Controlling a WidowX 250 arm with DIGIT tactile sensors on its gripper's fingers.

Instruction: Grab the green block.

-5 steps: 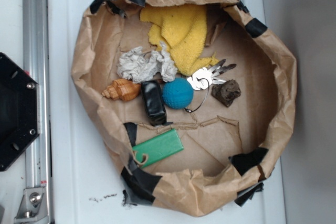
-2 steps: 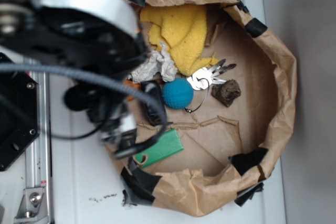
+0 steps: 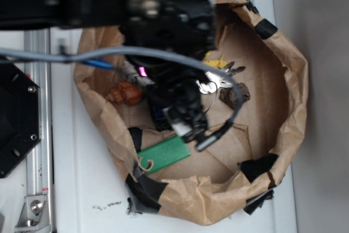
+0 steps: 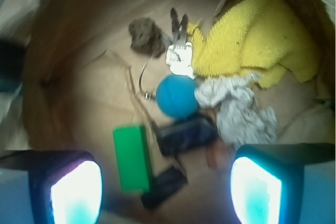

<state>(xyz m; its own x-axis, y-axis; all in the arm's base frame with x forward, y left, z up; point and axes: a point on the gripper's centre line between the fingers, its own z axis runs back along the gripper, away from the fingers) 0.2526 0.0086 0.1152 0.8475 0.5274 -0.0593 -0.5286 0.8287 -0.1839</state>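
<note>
**Open gripper hanging over a paper bowl of small objects**

Jaws stood wide apart and held nothing: in the wrist view the gripper showed as two glowing pads at the bottom corners, one finger at 7 o'clock and the other at 5 o'clock, with bare space between them.

Between those pads, slightly toward 7 o'clock from the middle of the wrist view, lay the green block, flat on the brown paper floor, its long side running roughly from 12 to 6 o'clock. A small black object sat just beside its lower end, and a black case lay just beside its upper end toward 3 o'clock.

At 12 o'clock from the case rested the teal ball, touching or nearly touching it; blur made that hard to judge. A bunch of keys lay beyond the ball, a dark lump near them at 10 o'clock, a yellow cloth toward 2 o'clock, and crumpled white paper at 3 o'clock from the ball.

In the exterior view the arm covered the upper left and middle of the paper bowl. The green block showed at 7 o'clock inside the bowl, near its taped rim, and a tan shell sat at 9 o'clock.
</note>
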